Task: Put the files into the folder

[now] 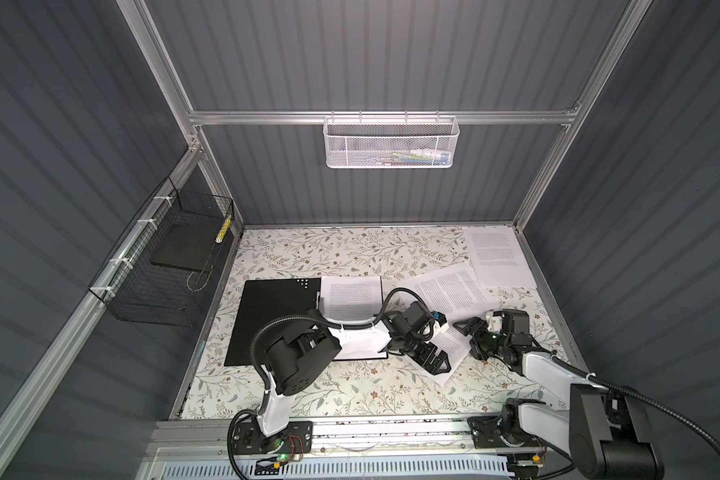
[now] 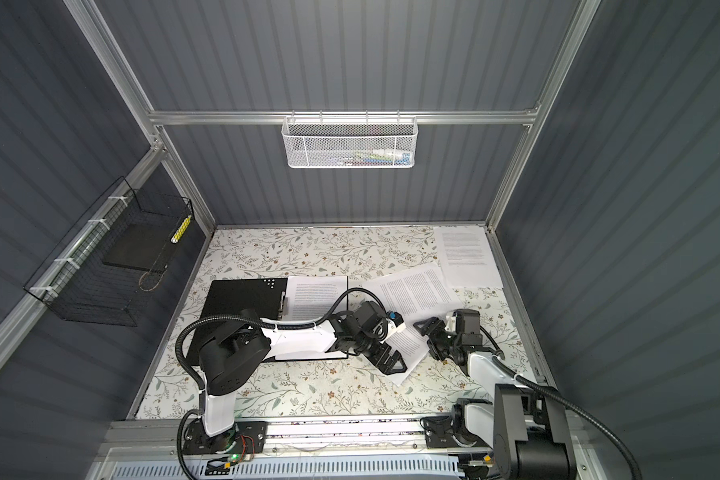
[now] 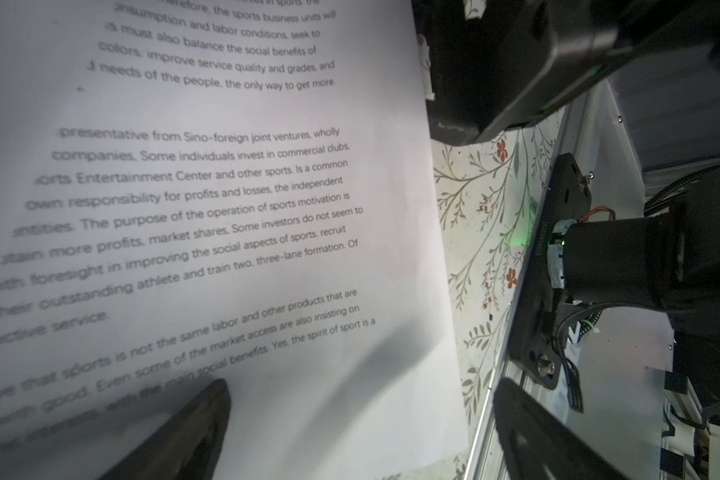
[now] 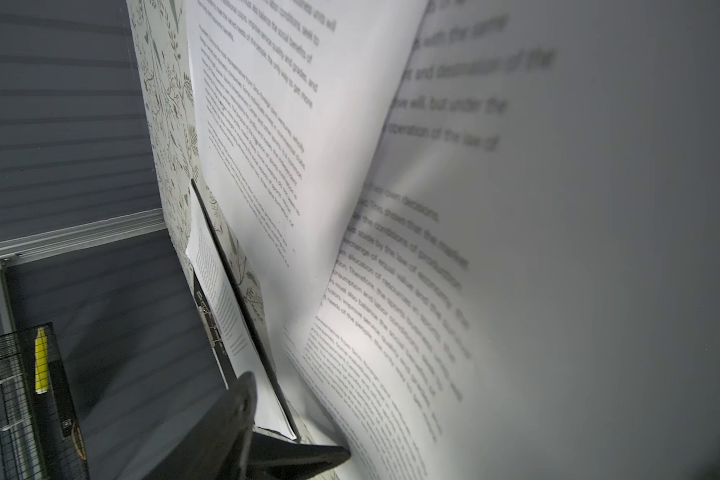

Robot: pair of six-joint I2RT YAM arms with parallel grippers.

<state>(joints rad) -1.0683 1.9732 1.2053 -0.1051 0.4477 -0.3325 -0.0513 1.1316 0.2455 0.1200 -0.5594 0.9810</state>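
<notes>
Thin, limp and likely slippery, the skewed printed sheet (image 1: 449, 291) just right of the opened folder (image 1: 275, 316) should be pinched at its edge, where I cannot tell whether the right gripper (image 1: 468, 334) has it, while the left gripper (image 1: 438, 365), spread wide and empty, stands over its near corner.

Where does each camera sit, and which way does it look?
Top views: high above the front, looking down at the floral table, folder, loose sheets; left gripper and right gripper show.
Left wrist: on the left arm, facing a printed sheet; its fingers show.
Right wrist: on the right arm, looking past a curled sheet toward the folder; one finger shows.
Shared: top and right wrist views see the black wire basket.
</notes>
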